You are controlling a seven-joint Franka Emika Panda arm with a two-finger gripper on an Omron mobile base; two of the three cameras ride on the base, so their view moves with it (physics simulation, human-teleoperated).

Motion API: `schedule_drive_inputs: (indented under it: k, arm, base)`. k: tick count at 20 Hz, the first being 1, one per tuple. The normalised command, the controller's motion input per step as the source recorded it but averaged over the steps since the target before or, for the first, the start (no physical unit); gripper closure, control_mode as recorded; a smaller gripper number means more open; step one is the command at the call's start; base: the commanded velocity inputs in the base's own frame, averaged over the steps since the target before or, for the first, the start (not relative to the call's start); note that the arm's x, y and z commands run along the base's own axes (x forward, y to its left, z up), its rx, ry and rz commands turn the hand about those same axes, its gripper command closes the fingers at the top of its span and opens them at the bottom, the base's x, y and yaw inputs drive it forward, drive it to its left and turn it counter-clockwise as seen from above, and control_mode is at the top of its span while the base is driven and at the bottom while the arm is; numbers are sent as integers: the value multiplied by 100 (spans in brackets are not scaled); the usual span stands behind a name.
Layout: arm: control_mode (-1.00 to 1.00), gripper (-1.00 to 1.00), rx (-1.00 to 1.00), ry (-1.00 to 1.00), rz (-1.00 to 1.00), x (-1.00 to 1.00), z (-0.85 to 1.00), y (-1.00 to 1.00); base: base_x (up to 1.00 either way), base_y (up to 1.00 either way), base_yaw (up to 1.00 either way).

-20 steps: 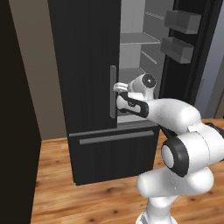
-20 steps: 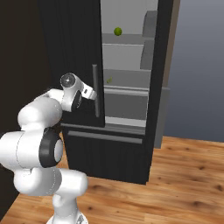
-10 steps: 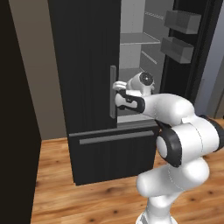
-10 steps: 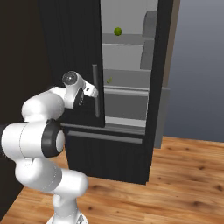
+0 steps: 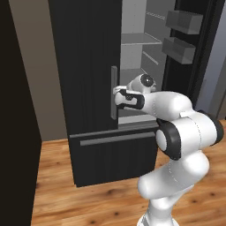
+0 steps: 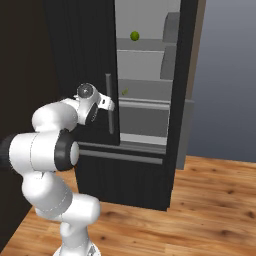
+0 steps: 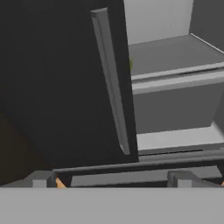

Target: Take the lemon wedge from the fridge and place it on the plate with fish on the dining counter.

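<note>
Wooden floor [image 6: 210, 200] runs under the tall black fridge [image 5: 88, 66], whose right door stands swung away so the light grey shelves show, while the left door is shut in front of me.

My hand [image 5: 118, 96] sits still short of the grey bar handle [image 5: 114, 92] of that shut door; from the left base camera my own hand covers my fingertips, so I cannot tell there whether they touch the bar. From the right base camera my hand [image 6: 109, 103] only overlaps the handle [image 6: 109, 103] in the view, and the fingers are too small to separate. In my own hand camera the two grey fingertips [image 7: 43, 179] stand far apart at the bottom corners, spread wide with nothing between them, and the handle [image 7: 111, 78] slants away above them.

The lemon wedge [image 6: 124, 92] lies on the middle shelf [image 6: 145, 90], near its left front edge, just past the shut door's edge. It is beyond my hand, deeper in and a little to the right, apart from it. In the hand camera the door edge hides all but a thin yellow-green strip [image 7: 130, 64]. It is too small to judge its long axis with any certainty.

A round green fruit [image 6: 134, 36] rests on the shelf above.
</note>
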Motion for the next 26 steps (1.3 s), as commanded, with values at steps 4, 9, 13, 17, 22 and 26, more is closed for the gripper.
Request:
schedule_drive_inputs:
  k: [4,9,13,17,22,26]
  arm:
    - [-100,-100,-6,0,3,7,-7,0]
    - [-100,-100,0,0,-4,36,0,0]
    - [-100,-100,0,0,-10,51,0,0]
    - [-100,-100,0,0,-7,52,0,0]
    - [-100,-100,0,0,-3,44,-1,6]
    - [-100,-100,0,0,0,41,-3,27]
  base:
    - [0,0,0]
    - [0,0,0]
    - [0,0,0]
    - [0,0,0]
    - [0,0,0]
    - [0,0,0]
